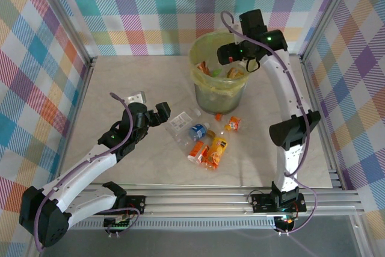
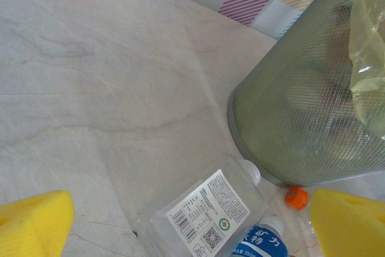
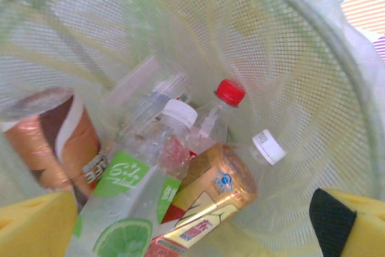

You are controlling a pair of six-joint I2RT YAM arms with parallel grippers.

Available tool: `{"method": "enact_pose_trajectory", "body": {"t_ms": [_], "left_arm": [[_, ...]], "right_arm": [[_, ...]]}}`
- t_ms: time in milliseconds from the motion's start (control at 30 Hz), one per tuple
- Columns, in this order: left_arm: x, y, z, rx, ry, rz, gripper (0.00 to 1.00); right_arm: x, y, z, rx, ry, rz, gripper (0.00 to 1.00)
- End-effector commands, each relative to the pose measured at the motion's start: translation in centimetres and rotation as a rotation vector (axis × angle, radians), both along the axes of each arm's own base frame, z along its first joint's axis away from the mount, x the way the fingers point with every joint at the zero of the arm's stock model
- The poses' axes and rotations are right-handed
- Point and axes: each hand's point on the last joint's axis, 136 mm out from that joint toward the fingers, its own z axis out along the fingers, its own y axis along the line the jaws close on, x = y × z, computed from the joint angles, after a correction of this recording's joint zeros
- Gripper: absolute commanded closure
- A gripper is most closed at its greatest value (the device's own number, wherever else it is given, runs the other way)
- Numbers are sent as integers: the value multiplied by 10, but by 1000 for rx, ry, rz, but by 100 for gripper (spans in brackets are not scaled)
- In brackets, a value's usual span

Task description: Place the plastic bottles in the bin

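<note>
The left claw [image 1: 161,114] hangs wide open and empty over a clear bottle [image 2: 207,215] at mid-surface. The right claw [image 1: 240,58] is also spread, gripping nothing that I can see. It hovers above the bin [image 1: 207,97], which stands toward the far edge with several bottles inside. About five more lie between the bin and the near edge.

The clear bottle looks flat and slick, so a closing claw could squirt it sideways into the blue bottle [image 2: 258,244] just beside it. The bin's mesh wall is near enough for a finger to strike. Over the bin, the loose bag [image 3: 337,88] could snag the right claw.

The clear bottle's white label has a barcode, a QR code and print too fine to read. The blue label carries Chinese characters. In the bin, a green bottle [image 3: 126,209] bears a script word, perhaps "Soda".
</note>
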Motion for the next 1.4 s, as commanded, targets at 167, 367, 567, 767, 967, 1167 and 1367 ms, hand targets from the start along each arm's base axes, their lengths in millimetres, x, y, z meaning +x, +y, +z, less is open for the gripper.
{"method": "enact_pose_trajectory", "body": {"t_ms": [167, 367, 567, 767, 967, 1167, 1367], "left_arm": [[1, 5, 11, 4, -19, 16, 0], [0, 3, 8, 12, -11, -1, 0], [-1, 2, 2, 24, 3, -12, 0], [1, 0, -4, 27, 15, -19, 0], [4, -3, -12, 27, 29, -20, 0], [8, -7, -20, 24, 47, -22, 0], [10, -11, -25, 14, 62, -29, 0]], "right_arm": [[-48, -25, 54, 153, -33, -176, 0], [-85, -39, 40, 225, -3, -259, 0], [-133, -59, 8, 272, 2, -320, 0], [-183, -71, -57, 353, 143, -432, 0], [-231, -58, -143, 488, 352, -536, 0], [-268, -36, -200, 500, 487, -566, 0], [-287, -2, -230, 475, 570, -530, 0]]}}
